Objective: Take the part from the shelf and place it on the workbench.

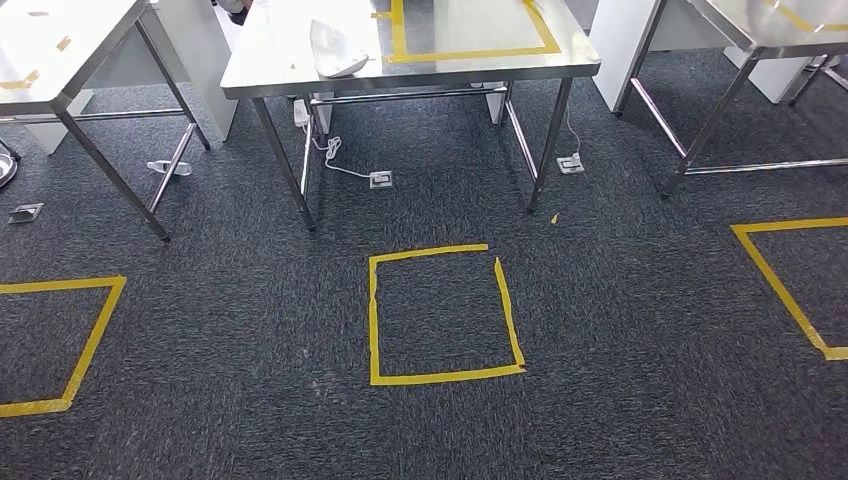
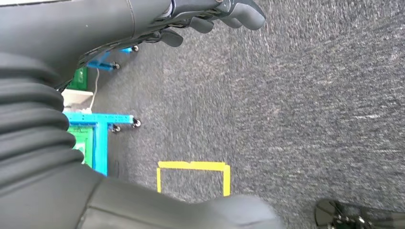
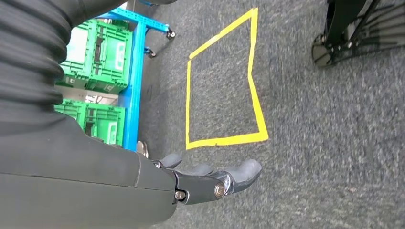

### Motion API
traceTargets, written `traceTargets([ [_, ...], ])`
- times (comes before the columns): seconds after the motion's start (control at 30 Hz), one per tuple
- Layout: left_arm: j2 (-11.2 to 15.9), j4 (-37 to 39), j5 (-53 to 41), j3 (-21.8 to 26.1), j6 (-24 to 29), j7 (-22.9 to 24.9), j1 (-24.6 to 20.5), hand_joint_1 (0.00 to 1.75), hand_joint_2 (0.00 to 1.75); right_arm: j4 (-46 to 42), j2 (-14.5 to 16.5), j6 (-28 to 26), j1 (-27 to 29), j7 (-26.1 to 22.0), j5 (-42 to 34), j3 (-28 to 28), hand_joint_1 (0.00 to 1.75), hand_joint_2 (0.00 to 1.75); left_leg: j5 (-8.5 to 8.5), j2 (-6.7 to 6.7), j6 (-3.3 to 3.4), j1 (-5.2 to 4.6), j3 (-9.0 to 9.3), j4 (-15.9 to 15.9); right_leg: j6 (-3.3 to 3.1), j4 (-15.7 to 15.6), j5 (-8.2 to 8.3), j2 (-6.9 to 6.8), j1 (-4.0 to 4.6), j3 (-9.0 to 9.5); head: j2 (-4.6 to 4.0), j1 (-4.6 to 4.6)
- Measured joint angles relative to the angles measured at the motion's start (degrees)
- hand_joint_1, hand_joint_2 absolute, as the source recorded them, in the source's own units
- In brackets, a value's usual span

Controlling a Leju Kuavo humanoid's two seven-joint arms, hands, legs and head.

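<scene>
Both my hands hang empty: left hand and right hand, fingers loosely apart. Part on far bench: looks rigid, smooth, light; I'd grasp its edges.

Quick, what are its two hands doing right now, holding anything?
Left hand: open, holding nothing, fingers loosely extended.
Right hand: open, holding nothing.

Even bright light, glare on tabletops

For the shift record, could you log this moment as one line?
left hand: empty | right hand: empty | white part: on workbench | floor square: ahead
</scene>
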Motion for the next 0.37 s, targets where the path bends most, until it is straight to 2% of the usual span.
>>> traceTargets([
  [0.2,0.0,-1.5,4.3,-1.4,-1.2,-2.0,1.2,0.0,1.75,-1.4,-0.6,-0.4,1.3,0.0,-8.8,7.9,0.0,1.75,-0.04,0.0,-0.04,-0.02,-0.37,0.0,0.0,0.0,-0.01,0.0,-0.02,-0.3,0.0,0.02],
  [0.3,0.0,-2.3,6.4,-2.2,-1.9,-2.9,1.8,0.0,1.75,-2.2,-0.9,-0.7,2.1,0.0,-13.1,12.2,0.0,0.44,-0.06,0.0,-0.02,-0.04,-0.48,0.1,0.03,0.0,0.01,-0.02,-0.05,-0.37,0.0,0.02],
  [0.33,-0.1,-2.6,7.2,-2.5,-2.1,-3.3,2.1,0.0,1.31,-2.5,-1.0,-0.9,2.4,0.0,-14.6,13.6,0.0,0.0,-0.06,0.0,-0.01,-0.04,-0.5,0.1,0.05,0.0,0.02,-0.02,-0.06,-0.39,0.0,0.02],
  [0.37,-0.1,-2.7,7.5,-2.7,-2.2,-3.4,2.2,0.0,1.16,-2.6,-1.0,-0.9,2.5,0.0,-15.3,14.3,0.0,0.0,-0.07,0.0,-0.01,-0.05,-0.51,0.1,0.06,0.0,0.02,-0.02,-0.06,-0.4,0.0,0.02],
])
